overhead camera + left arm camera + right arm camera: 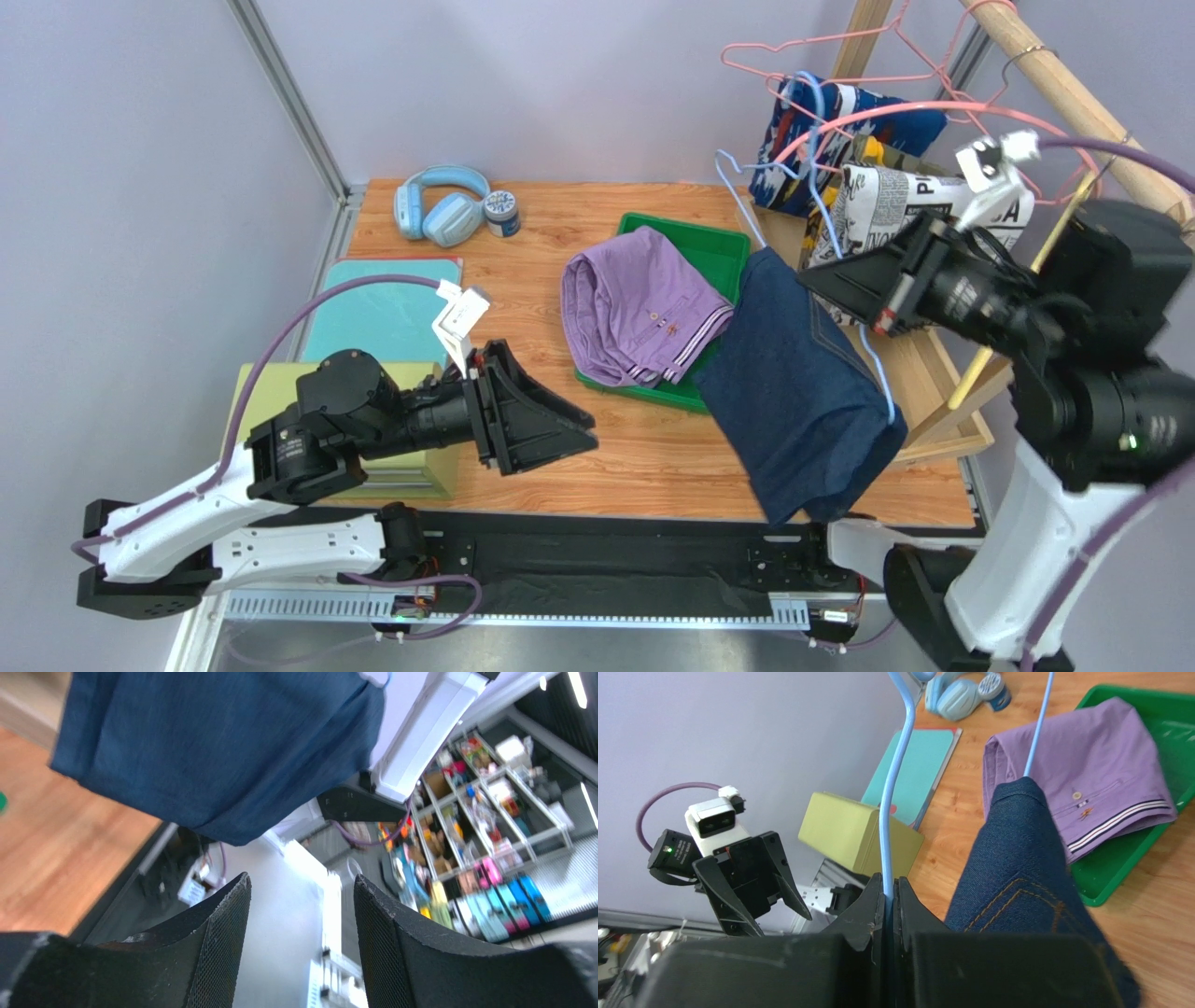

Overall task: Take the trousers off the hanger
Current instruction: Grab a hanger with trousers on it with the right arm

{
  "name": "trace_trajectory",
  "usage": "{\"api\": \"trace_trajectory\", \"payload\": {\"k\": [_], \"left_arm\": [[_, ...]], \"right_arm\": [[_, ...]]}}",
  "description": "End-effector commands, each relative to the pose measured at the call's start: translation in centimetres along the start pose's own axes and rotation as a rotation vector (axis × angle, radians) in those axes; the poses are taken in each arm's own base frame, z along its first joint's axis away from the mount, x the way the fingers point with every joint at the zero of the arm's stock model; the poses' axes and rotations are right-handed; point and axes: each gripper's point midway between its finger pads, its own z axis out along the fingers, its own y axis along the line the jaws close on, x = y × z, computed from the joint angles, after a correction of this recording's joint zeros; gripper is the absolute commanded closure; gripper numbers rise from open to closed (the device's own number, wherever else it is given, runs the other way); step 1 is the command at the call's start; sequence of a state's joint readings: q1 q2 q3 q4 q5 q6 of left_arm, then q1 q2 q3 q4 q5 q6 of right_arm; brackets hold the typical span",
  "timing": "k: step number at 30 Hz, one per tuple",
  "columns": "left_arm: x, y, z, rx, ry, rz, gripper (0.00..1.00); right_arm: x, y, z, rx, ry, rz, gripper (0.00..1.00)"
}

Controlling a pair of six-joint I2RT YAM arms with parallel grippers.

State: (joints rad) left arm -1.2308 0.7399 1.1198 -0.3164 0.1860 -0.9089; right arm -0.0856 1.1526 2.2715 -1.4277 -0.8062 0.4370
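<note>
Right claw point(891, 899) pinching blue hanger point(882, 826) tight, denim trousers point(802, 392) draping off it over counter point(638, 445); left claw point(302, 880) sitting open, gripping nothing.

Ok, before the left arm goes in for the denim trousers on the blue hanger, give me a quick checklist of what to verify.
1. Right gripper shut on the blue hanger wire: ok.
2. Left gripper open and empty: ok.
3. Dark blue denim trousers in front of the left gripper, not touched: ok.
4. Denim hanging free of the purple trousers on the green tray: cannot tell; the two overlap from above.
5. Denim off the hanger: not ok, it is draped over the wire.
</note>
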Motion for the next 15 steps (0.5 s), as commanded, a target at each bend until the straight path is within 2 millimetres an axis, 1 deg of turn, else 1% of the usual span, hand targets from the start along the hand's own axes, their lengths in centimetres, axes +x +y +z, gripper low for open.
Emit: {"api": "trace_trajectory", "payload": {"k": [1,2,3,4,5,6,7,8,9,10,12,14,15], "left_arm": [[-5.8,-1.2,2.1,0.005,-0.245,0.054,0.37],[-6.0,-1.4,2.6,0.010,-0.249,0.053,0.38],[-6.8,-1.0,3.5,-0.010,-0.281,0.048,0.38],[-7.5,-1.4,3.8,-0.008,-0.300,0.042,0.38],[-7.9,-1.3,4.1,-0.015,-0.315,0.018,0.38],[-8.3,-0.4,4.7,-0.058,-0.340,-0.002,0.38],[-8.7,-0.1,4.8,-0.079,-0.355,-0.023,0.38],[-8.9,0.4,4.9,-0.102,-0.371,-0.051,0.38],[-9.3,1.2,4.7,-0.142,-0.404,-0.065,0.38],[-9.6,1.5,4.6,-0.159,-0.421,-0.076,0.38],[-10.0,2.4,4.1,-0.207,-0.459,-0.116,0.38],[-10.1,2.8,4.1,-0.217,-0.471,-0.122,0.38],[-10.4,2.4,4.0,-0.204,-0.482,-0.124,0.38]], "right_arm": [[2.9,-0.6,2.2,-0.031,0.168,0.059,1.00],[2.3,-0.7,3.2,-0.037,0.137,0.057,1.00],[2.8,-0.6,3.8,-0.055,0.150,0.066,1.00],[4.1,-0.5,5.0,-0.096,0.186,0.062,1.00],[4.1,-0.7,5.5,-0.082,0.167,0.065,1.00],[4.6,-0.8,6.2,-0.087,0.167,0.066,1.00],[4.3,0.6,6.3,-0.147,0.124,0.031,1.00],[5.4,0.2,7.4,-0.148,0.150,0.062,1.00],[5.5,0.6,7.7,-0.166,0.143,0.059,1.00],[5.6,1.6,8.0,-0.201,0.133,0.045,1.00],[6.2,2.1,8.4,-0.218,0.138,0.044,1.00],[6.5,3.3,8.6,-0.248,0.130,0.030,1.00],[6.9,3.6,8.7,-0.259,0.141,0.034,1.00]]}}
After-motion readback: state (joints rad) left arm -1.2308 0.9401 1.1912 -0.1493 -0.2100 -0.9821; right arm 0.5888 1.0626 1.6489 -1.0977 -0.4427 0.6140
